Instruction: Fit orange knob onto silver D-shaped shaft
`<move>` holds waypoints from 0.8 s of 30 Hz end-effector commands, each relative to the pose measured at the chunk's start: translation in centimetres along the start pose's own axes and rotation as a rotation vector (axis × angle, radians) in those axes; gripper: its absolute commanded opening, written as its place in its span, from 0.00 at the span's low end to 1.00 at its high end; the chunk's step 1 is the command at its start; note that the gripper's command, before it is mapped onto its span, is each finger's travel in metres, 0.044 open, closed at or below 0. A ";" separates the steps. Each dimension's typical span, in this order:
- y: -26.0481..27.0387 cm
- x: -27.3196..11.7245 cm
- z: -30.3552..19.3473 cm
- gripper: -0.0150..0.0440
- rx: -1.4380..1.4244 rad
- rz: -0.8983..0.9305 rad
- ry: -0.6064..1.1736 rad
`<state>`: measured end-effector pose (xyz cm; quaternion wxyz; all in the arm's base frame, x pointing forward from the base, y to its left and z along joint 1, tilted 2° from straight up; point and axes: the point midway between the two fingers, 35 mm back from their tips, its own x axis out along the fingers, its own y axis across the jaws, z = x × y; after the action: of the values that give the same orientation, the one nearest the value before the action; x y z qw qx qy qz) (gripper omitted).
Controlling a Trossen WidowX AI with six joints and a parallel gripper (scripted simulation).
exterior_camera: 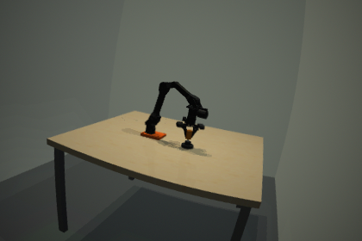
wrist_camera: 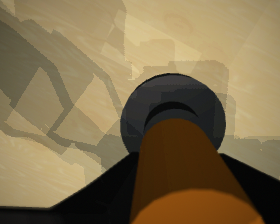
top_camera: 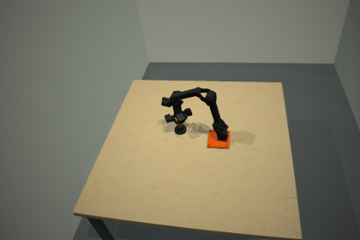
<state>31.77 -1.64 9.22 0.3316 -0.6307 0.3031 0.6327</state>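
The orange knob (top_camera: 180, 124) (exterior_camera: 189, 134) (wrist_camera: 182, 160) is upright between the fingers, right over the round pedestal. My gripper (top_camera: 180, 122) (exterior_camera: 189, 133) (wrist_camera: 176, 160) points down and is shut on the knob. The dark round pedestal (top_camera: 180, 130) (exterior_camera: 187, 146) (wrist_camera: 135, 112) stands on the table. In the exterior view the knob's lower end is above the pedestal's base, close to its raised middle. The silver shaft and the knob's hole are hidden, so I cannot tell how their flat sides line up.
The arm's orange base plate (top_camera: 213, 144) (exterior_camera: 160, 136) lies on the wooden table (top_camera: 184, 183) (exterior_camera: 112, 150), a short way from the pedestal. The arm arches over between the base plate and the pedestal. Its shadows fall across the table.
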 end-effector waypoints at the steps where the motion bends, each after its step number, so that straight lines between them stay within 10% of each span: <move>1: -0.2 0.0 -0.2 0.25 -0.018 -0.002 0.005; 24: 0.0 0.2 0.0 0.25 -0.018 -0.002 0.005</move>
<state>32.06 -1.62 9.05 0.3292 -0.6353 0.2984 0.6317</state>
